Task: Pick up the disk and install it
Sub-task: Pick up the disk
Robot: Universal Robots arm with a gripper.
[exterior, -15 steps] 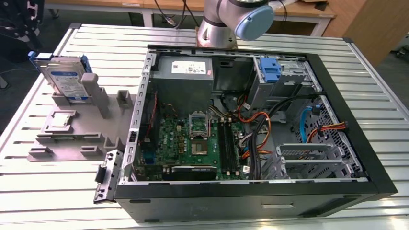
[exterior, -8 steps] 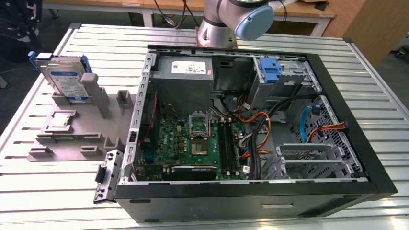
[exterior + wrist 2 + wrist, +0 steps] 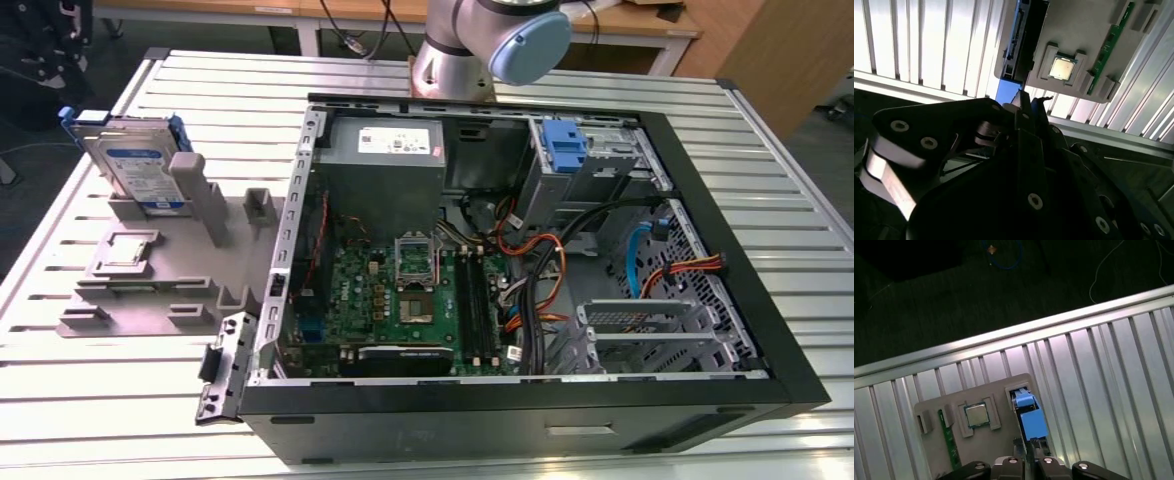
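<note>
Silver slatted table (image 3: 200,80) holds disk (image 3: 140,170) — dark floor (image 3: 954,305)

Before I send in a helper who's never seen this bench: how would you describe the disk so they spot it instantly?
On the slatted table, at the exterior view's left of the open computer case, sits a grey fixture. The disk stands on edge at its far end. Unlike the flat chip nearby, it is silver metal with a white-and-blue label and blue rails.
</note>
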